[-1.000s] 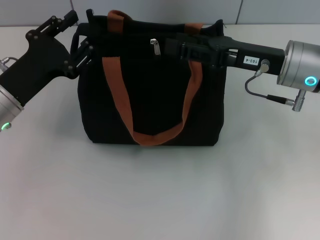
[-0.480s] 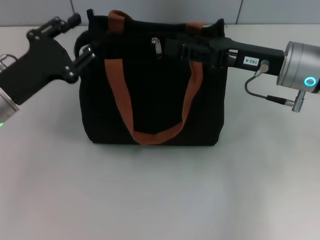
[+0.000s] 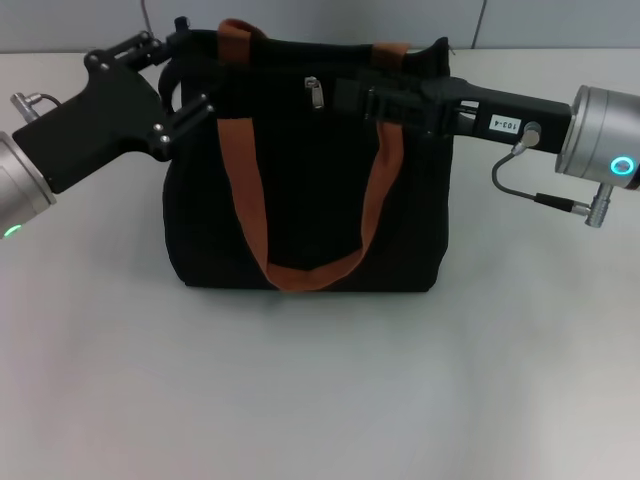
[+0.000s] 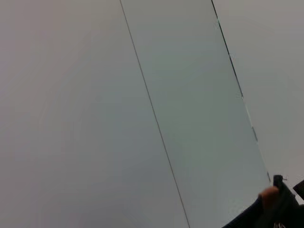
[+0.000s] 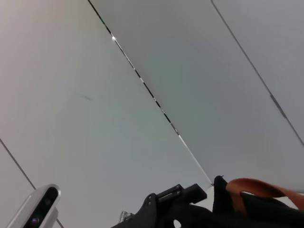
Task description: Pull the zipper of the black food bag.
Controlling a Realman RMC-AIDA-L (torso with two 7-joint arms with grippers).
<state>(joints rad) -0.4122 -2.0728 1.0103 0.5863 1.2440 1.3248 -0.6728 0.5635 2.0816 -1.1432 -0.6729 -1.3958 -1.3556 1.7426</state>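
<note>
The black food bag [image 3: 300, 190] stands upright mid-table with two orange-brown straps [image 3: 245, 190]. Its silver zipper pull [image 3: 314, 92] hangs on the zip line along the top edge, at about the middle. My left gripper [image 3: 178, 72] is open, one finger on each side of the bag's top left corner. My right gripper [image 3: 345, 95] reaches in from the right along the top edge, its tip right beside the zipper pull. In the right wrist view a strap [image 5: 256, 187] and the left gripper [image 5: 166, 199] show at the bottom edge. The left wrist view shows only a corner of the bag [image 4: 280, 209].
The white table [image 3: 320, 380] spreads in front of the bag. Grey wall panels [image 3: 320, 20] rise behind it. A cable [image 3: 540, 190] loops under my right wrist.
My left gripper has moved right and closer, so its fingers now straddle the bag's top left corner. The right gripper and the zipper pull have hardly moved.
</note>
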